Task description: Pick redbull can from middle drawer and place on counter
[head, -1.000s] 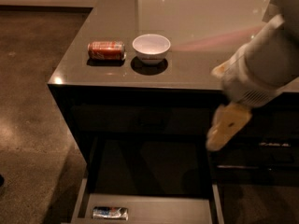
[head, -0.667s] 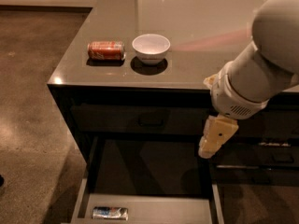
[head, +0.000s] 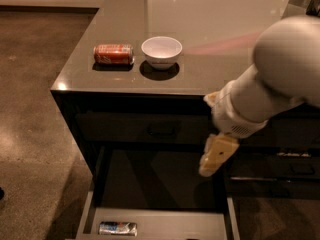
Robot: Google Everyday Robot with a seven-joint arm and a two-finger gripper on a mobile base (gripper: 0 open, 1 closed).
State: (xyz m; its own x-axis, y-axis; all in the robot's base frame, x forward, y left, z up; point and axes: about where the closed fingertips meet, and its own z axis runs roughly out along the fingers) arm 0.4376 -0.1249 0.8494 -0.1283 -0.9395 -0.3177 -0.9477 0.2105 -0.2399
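The redbull can [head: 117,228] lies on its side in the open middle drawer [head: 165,223], near the drawer's left side on the pale grey floor. My gripper [head: 216,155] hangs below the white arm, in front of the dark cabinet and above the drawer's right part, well apart from the can. The glossy grey-brown counter [head: 220,39] spreads above the cabinets.
An orange-red soda can [head: 113,54] lies on its side on the counter's left part, next to a white bowl [head: 161,51]. A closed dark drawer front with a small bar handle [head: 162,130] sits above the open drawer. Brown floor lies to the left.
My arm and gripper have moved left and down, from the cabinet's right side toward the space above the open drawer. The cans and the bowl have not moved.
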